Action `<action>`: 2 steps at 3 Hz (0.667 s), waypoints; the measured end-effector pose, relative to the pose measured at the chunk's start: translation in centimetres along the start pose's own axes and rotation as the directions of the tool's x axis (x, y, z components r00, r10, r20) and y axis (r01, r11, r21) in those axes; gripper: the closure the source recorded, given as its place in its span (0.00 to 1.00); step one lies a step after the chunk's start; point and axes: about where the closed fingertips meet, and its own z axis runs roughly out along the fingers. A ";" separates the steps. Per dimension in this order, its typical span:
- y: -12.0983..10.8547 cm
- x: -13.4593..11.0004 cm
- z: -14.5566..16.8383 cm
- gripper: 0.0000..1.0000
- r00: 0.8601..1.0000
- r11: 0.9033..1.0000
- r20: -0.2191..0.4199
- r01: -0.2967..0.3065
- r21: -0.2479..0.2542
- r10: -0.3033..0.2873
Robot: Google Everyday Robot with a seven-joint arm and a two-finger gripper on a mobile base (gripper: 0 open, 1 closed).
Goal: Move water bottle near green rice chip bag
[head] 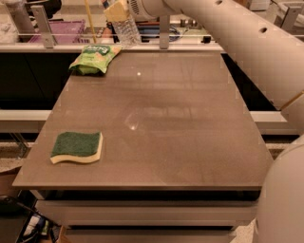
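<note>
The water bottle (127, 31), clear and ribbed, hangs tilted in the air over the table's far edge. Its upper end is held in my gripper (117, 10), whose pale yellow fingers are shut on it at the top of the camera view. The green rice chip bag (95, 58), light green with white lettering, lies at the far left of the table. The bottle's lower end is just right of and above the bag, not touching it. My white arm (237, 42) reaches in from the right.
A dark-green-and-yellow sponge (77, 146) lies near the table's front left. The brown table (166, 133) has a railing and posts (164, 33) behind its far edge, with a counter of clutter beyond.
</note>
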 end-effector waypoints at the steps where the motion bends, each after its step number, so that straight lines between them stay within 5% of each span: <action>1: 0.4 0.5 2.0 1.00 0.997 0.999 0.077 -0.030 -0.010 0.031; 2: 0.8 1.1 3.8 1.00 0.985 0.999 0.163 -0.053 0.003 0.052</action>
